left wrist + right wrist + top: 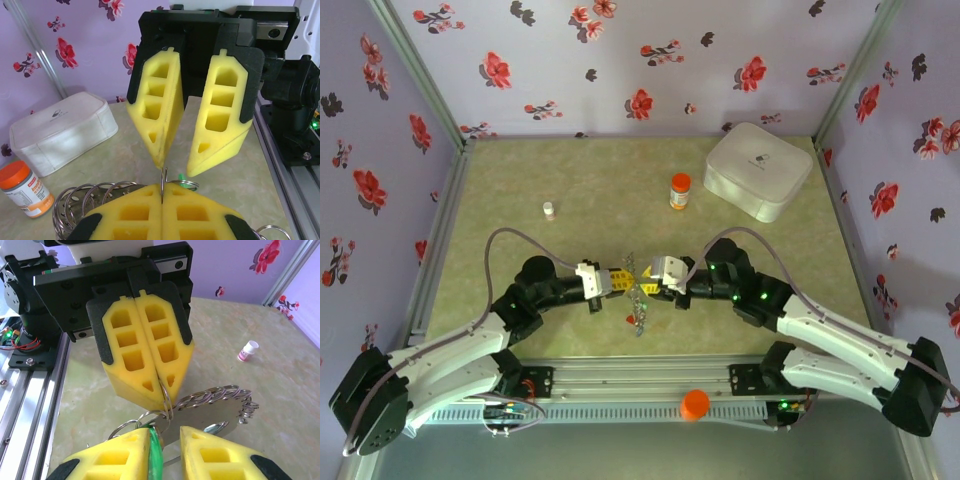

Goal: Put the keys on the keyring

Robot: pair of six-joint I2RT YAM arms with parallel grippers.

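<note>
Both arms meet at the table's middle. My left gripper [625, 281] [162, 192] is shut on the thin metal wire of the keyring [163, 181] [168, 399], which stands up from between its fingertips. A bunch of linked rings [222, 394] [82, 200] trails from it over a flat grey metal piece, and keys [638, 305] dangle below the grippers. My right gripper [653, 282] [166, 432] faces the left one with its fingers apart. A key's green tag [156, 455] [182, 183] lies against the inner face of one of its fingers [125, 455], and the other finger is clear of it.
An orange-capped bottle [680, 190] [25, 190] and a white case [758, 170] [60, 130] stand at the back right. A small white vial [548, 209] [247, 351] stands at the back left. An orange cap [695, 403] sits on the front rail.
</note>
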